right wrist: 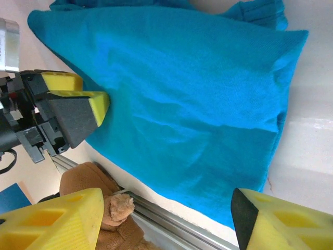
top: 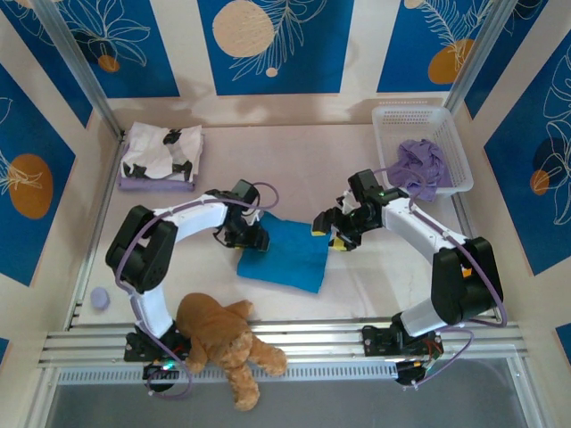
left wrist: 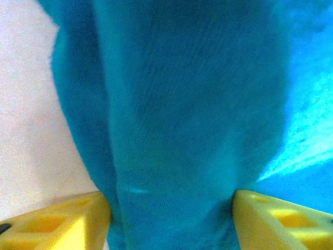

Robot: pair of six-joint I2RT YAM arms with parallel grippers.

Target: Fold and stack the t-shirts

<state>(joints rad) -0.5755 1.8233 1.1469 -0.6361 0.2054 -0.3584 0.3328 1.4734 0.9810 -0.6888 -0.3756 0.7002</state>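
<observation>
Teal t-shirt (top: 284,252) mid-fold: right tool (right wrist: 167,203) released, left tool (left wrist: 170,203) straddles a fold, grip indeterminate; next move likely requires pinching its edges.

Folded teal-blue cloth t-shirt (top: 290,256) sits mid-table, left gripper (top: 253,239) at its left edge, right gripper (top: 325,226) at its right. Far left: white black-blotched t-shirt (top: 161,150) atop folded lavender t-shirt (top: 153,185). Far right: crumpled lavender t-shirt (top: 421,166) inside white plastic basket (top: 410,120). Brown plush teddy bear (top: 223,339) up front.
</observation>
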